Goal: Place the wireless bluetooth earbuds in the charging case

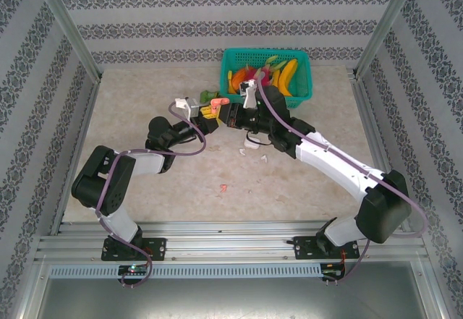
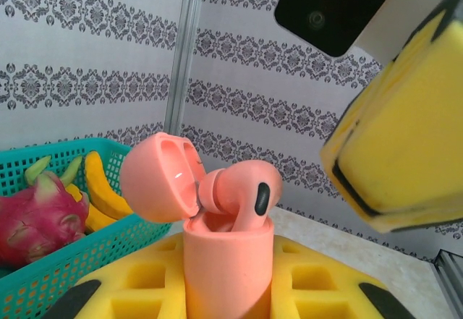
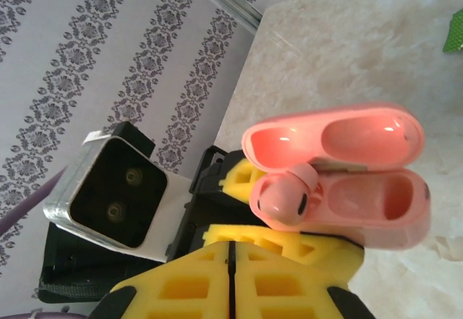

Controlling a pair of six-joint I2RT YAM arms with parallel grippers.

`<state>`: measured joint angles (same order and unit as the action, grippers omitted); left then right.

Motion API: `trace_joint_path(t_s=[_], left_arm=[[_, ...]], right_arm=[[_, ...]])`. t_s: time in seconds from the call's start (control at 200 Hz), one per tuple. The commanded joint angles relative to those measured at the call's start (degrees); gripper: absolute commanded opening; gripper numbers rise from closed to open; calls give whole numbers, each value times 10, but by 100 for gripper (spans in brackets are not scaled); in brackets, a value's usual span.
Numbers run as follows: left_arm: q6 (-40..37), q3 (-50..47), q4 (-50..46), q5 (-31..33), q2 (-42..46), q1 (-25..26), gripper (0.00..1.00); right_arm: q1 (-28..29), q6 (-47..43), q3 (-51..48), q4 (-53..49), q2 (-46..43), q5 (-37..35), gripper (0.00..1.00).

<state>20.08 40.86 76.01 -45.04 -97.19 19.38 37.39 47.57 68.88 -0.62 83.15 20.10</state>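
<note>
Left gripper (image 1: 207, 116): clenched on the salmon-pink case (image 2: 221, 257); its yellow pads (image 2: 325, 283) press the case's lower body from both sides; the arm reaches in over the middle of the table (image 1: 145, 124)
Salmon-pink case: upright between those pads in the left wrist view; lid hinged open and tipped back; in the right wrist view (image 3: 362, 189) both wells face the camera, and the one farther from the pads is bare
Seated earbud (image 2: 242, 192): salmon-pink; sits in one well of the open case with its head above the rim, leaning toward the lid; also seen from the right wrist (image 3: 283, 200)
Right gripper (image 3: 231, 250): clenched; its yellow pads lie flat against each other with nothing visible between them; the tips sit just beside the case, next to the seated earbud; whether they touch it cannot be told
Loose earbud (image 1: 223, 188): salmon-pink; lies on the table nearer the arm bases, apart from both grippers
White pieces (image 1: 251, 145): small cluster on the table just under the right arm; too small to tell buds from case
Basket (image 1: 298, 96): teal; at the far side of the table, right of centre; holds bananas (image 1: 288, 75) and a dragon fruit (image 2: 36, 221)
</note>
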Motion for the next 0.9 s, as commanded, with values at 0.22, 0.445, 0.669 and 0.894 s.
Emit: trace_joint_path(t_s=[0.22,0.445,0.669,0.894], left_arm=[[17,14,38,-24,-6,-7,0],[22,12,40,-32,-5,-6,0],[18,10,36,-34,-4,-7,0],[15,9,35,-35,-7,-6,0]], right_arm=[[-6,-16,34,7,33,13,9],[-9,-15,53,11,51,17,9],[-12,-15,72,10,64,25,9],[-14,-10,71,20,46,35,9]])
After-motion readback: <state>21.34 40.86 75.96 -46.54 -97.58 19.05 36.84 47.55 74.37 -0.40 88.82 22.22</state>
